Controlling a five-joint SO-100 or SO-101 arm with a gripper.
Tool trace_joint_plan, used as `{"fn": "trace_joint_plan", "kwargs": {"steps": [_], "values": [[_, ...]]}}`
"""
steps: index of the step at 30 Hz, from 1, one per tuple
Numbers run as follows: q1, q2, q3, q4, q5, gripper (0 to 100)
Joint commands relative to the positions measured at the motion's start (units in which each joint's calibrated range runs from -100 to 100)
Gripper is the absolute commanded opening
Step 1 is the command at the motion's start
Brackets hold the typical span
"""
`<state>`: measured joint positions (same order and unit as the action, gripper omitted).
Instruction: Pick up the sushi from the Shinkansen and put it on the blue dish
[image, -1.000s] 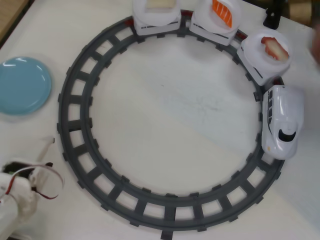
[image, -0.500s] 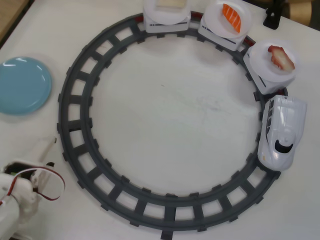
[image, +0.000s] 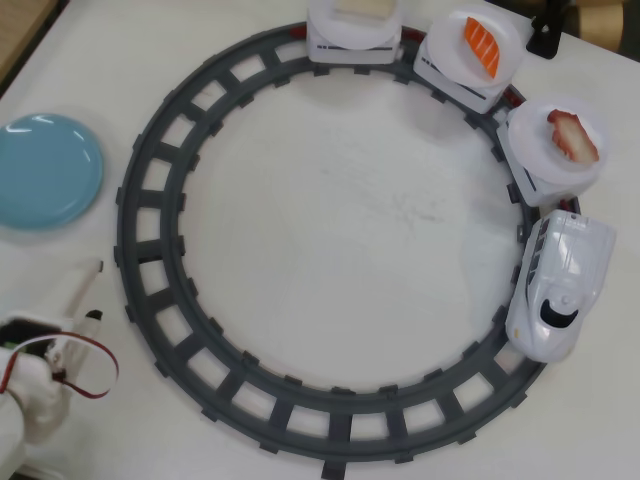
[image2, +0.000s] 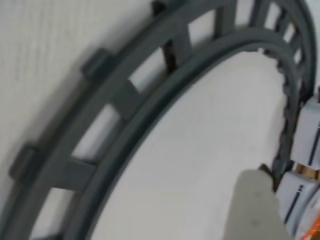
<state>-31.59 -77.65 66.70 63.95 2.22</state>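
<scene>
The overhead view takes in the whole white table (image: 330, 210), and the largest thing on it is the grey ring of track (image: 150, 290), seen complete only here. The wrist view shows just one curved stretch of that track (image2: 125, 115) running from lower left to upper right, blurred and close.

On the right side of the ring in the overhead view sits the Shinkansen (image: 560, 285), nose toward the lower edge, with three wagons behind it along the upper right arc. The wrist view catches pale wagon sides at its right edge, one of them the salmon wagon's.

The blue dish (image: 45, 170) lies bare outside the track at the left edge of the overhead view, well apart from the train; the wrist view does not show it.

The arm (image: 35, 385) sits in the lower left corner overhead, outside the ring, with red and white wires looped over it.

The gripper (image: 92, 295) points up toward the track; one pale finger (image2: 257, 205) fills the lower right of the wrist view. Neither view shows whether the fingers are parted or closed.

The sushi (image: 572, 135) rests on the white plate (image: 535, 135) of the wagon just behind the Shinkansen. The salmon piece (image: 482, 46) and the cream piece (image: 360, 8) ride the next two wagons.
</scene>
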Motion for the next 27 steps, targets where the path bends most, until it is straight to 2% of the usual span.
{"fn": "trace_joint_plan", "kwargs": {"steps": [1,11,27], "values": [[0.16,0.96,-4.39,0.13,0.23,23],[0.78,13.07,-11.6,-0.81,-0.24,23],[0.52,14.23,-10.88,-0.81,-0.29,23]]}}
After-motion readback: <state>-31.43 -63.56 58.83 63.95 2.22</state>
